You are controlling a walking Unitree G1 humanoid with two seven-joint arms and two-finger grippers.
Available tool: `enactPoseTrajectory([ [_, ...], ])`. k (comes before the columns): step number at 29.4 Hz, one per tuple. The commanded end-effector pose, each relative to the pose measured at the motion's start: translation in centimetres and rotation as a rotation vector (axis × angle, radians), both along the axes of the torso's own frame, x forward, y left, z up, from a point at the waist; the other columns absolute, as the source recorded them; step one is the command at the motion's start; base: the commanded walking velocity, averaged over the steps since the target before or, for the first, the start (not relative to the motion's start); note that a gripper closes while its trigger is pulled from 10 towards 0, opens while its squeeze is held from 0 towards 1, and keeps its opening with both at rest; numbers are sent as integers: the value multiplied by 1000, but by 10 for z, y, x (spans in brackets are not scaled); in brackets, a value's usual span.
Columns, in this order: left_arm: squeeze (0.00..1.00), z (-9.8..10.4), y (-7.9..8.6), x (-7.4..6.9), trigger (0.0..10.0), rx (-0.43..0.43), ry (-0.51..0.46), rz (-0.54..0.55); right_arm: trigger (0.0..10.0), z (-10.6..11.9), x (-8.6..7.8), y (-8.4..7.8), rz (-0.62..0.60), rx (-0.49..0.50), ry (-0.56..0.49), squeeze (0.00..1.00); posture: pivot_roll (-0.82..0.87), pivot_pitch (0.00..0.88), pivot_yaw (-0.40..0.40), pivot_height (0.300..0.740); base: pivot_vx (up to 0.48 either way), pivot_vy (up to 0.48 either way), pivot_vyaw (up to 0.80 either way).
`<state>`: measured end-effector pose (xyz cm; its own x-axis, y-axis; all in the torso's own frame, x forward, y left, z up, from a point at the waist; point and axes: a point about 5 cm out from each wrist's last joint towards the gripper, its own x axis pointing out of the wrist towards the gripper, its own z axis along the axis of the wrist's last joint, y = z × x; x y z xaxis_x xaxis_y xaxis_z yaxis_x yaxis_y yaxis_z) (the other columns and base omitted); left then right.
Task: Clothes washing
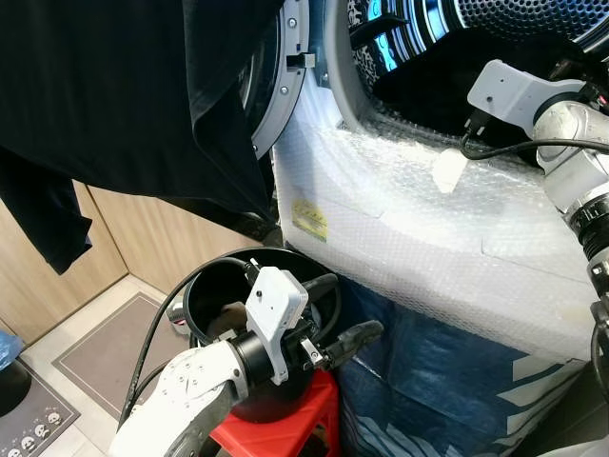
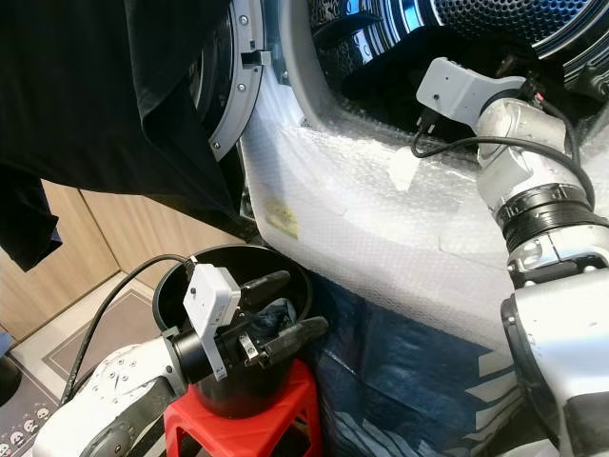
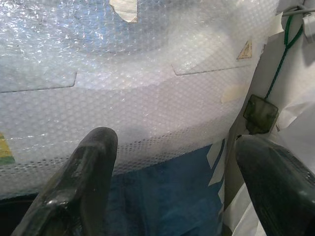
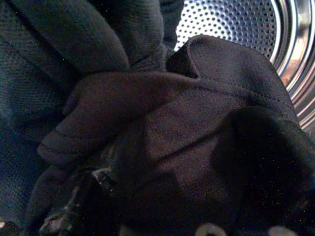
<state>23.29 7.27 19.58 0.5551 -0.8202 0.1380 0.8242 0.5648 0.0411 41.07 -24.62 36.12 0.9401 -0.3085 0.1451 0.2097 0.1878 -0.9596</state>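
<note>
The right gripper point(image 4: 162, 206) reaches inside the perforated steel drum point(image 4: 231, 24) of the bubble-wrapped front-loading washing machine point(image 1: 428, 248), its 2 fingers open among dark crumpled clothing point(image 4: 197, 123) lying in that drum. Below the drum opening, the left gripper point(image 2: 281, 309) hovers spread wide and empty over a round black bucket point(image 2: 171, 286) on a red plastic stool point(image 2: 285, 419) beside the machine's front.

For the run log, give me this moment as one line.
right claw: inside drum, among dark clothes | left claw: open over black bucket | dark garment: draped over door
</note>
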Motion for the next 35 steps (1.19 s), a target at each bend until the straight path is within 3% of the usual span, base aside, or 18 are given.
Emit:
enactPoseTrajectory([
  [1,0,-2,-1,1,10000,4,9,-5,10000,1,-4,-16,-65,-16,4,0,-99,47,-1,740,0,0,0],
  [8,0,-2,-3,2,10000,1,10,-5,10000,-4,-7,-28,-117,-35,13,0,-102,45,-2,740,0,0,0],
  [12,0,-2,-3,2,10000,0,12,-4,10000,-3,-7,-28,-100,73,4,0,-102,45,-1,740,0,0,0],
  [13,0,-2,-3,2,10000,-1,12,-4,10000,-2,-6,-26,-80,124,-3,0,-102,45,-1,740,0,0,0],
  [15,0,-2,-3,2,10000,0,13,-6,10000,-6,0,-7,46,414,36,0,-102,45,-1,740,0,0,0],
  [17,0,-2,-3,2,10000,1,13,-7,10000,-3,3,6,118,528,39,0,-106,45,0,740,0,0,0],
  [18,0,-2,-3,2,10000,0,13,-8,10000,4,6,24,216,697,42,0,-106,45,0,740,0,0,0],
  [20,0,-2,-3,2,10000,0,12,-10,10000,12,6,36,286,856,33,0,-104,43,2,740,0,0,0],
  [21,0,-2,-3,2,10000,0,12,-11,10000,15,6,40,310,921,25,0,-102,42,2,740,0,0,0],
  [22,0,-2,-3,2,10000,0,12,-11,10000,15,6,40,310,921,25,0,-102,42,2,740,0,0,0],
  [23,0,-2,-3,2,10000,2,12,-11,10000,25,5,45,357,1050,-6,0,-99,41,0,740,0,0,0],
  [26,0,-2,-2,2,10000,4,10,-4,10000,42,0,46,442,1292,-43,0,-85,35,-7,740,0,0,0],
  [28,0,-2,-2,2,10000,4,9,-1,10000,44,-1,46,455,1313,-42,0,-85,35,-7,740,0,0,0],
  [30,0,-2,-1,2,10000,4,9,2,10000,48,-4,49,526,1331,34,0,-81,33,-9,740,0,0,0],
  [35,0,-2,-1,2,10000,4,9,2,10000,48,-4,49,526,1331,34,0,-81,33,-9,740,0,0,0],
])
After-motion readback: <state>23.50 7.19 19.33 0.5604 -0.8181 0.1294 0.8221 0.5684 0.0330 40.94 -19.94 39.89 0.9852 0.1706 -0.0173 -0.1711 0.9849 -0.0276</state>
